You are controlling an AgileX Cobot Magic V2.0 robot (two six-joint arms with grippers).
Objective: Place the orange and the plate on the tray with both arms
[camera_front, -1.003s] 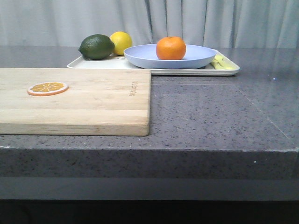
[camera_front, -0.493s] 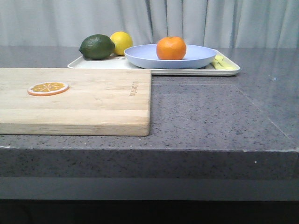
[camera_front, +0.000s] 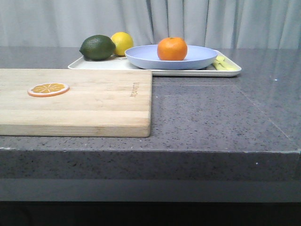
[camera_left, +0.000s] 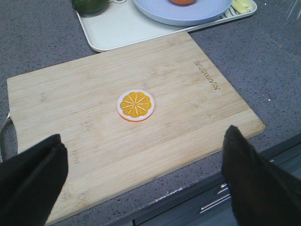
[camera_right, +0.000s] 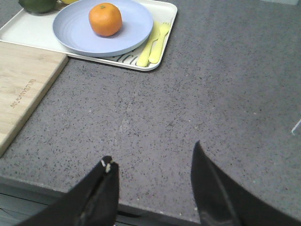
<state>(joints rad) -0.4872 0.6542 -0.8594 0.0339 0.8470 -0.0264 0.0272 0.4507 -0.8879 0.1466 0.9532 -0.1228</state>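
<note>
The orange [camera_front: 172, 48] sits in the pale lavender-blue plate [camera_front: 197, 59], and the plate rests on the cream-white tray [camera_front: 94, 64] at the back of the counter. In the right wrist view the orange [camera_right: 105, 19], plate [camera_right: 75, 28] and tray [camera_right: 28, 30] show far ahead. The left wrist view shows the plate [camera_left: 188, 12] and tray [camera_left: 117, 28] beyond the board. My left gripper [camera_left: 143, 146] is open and empty over the counter's front edge. My right gripper [camera_right: 153, 157] is open and empty over the front edge. Neither gripper shows in the front view.
A wooden cutting board [camera_front: 94, 101] lies at the front left with a flat orange slice disc [camera_front: 48, 89] on it. A dark green fruit [camera_front: 97, 47] and a yellow lemon [camera_front: 122, 42] sit at the tray's left end. Yellow-green cutlery [camera_right: 155, 40] lies at its right end.
</note>
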